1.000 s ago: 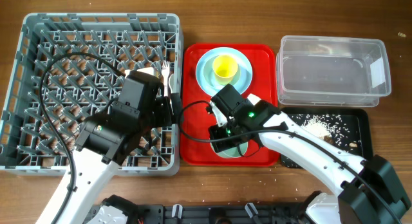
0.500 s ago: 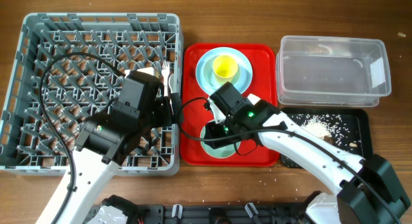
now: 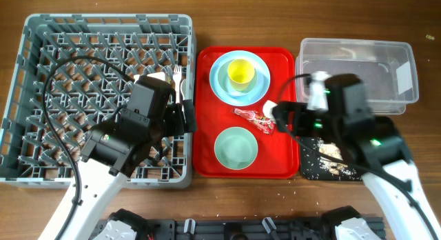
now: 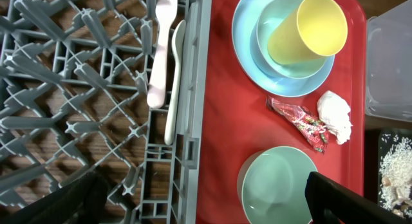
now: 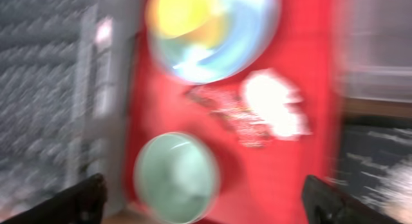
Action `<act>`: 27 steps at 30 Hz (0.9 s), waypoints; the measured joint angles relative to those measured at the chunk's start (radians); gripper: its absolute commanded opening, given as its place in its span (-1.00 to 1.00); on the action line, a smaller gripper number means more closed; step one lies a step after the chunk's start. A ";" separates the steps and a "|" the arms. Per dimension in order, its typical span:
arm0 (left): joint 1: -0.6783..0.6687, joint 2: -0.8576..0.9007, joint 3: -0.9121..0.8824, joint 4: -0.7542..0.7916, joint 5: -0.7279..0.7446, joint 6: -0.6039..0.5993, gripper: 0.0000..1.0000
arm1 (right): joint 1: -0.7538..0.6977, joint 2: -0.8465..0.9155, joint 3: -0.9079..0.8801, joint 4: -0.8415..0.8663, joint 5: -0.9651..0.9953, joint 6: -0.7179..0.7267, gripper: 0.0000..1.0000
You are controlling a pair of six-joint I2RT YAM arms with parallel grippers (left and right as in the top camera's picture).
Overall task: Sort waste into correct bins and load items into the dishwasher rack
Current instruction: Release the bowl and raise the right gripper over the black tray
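Fingers spread wide and empty, the left gripper [image 3: 183,119] hangs over the right edge of the peg-latticed grey dishwasher rack [image 3: 41,33], where a white plastic fork [image 4: 161,50] and knife [image 4: 175,82] lie. The right gripper [image 3: 281,120], equally agape, sits at the right rim of the flat red tray [image 3: 207,164]. On that tray are a smooth mint-green bowl [image 3: 236,147], a crinkled red wrapper [image 3: 253,118], a crumpled tissue wad [image 4: 336,114] and a yellow cup [image 3: 241,72] on a round blue plate [image 3: 219,85]; crumbly beige scraps [image 3: 331,152] speckle the black tray [image 3: 389,140] below the clear tub [image 3: 358,71].
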 measured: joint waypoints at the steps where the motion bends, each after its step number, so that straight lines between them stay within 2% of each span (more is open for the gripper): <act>1: 0.000 0.000 0.000 0.000 0.000 0.000 1.00 | -0.033 -0.034 0.000 -0.028 0.069 0.000 0.99; 5: 0.000 0.000 0.000 0.000 0.000 0.000 1.00 | -0.063 -0.080 0.000 -0.044 0.219 0.000 0.99; 11: 0.000 0.000 0.000 0.000 0.000 0.000 1.00 | -0.063 -0.054 0.000 -0.044 0.281 0.000 0.99; 23: 0.000 0.000 0.000 0.003 0.000 0.000 1.00 | -0.063 0.162 0.000 -0.033 0.291 0.000 0.99; 27: -0.002 0.005 0.000 0.067 0.054 -0.023 0.99 | -0.063 0.237 0.000 -0.029 0.291 0.000 0.99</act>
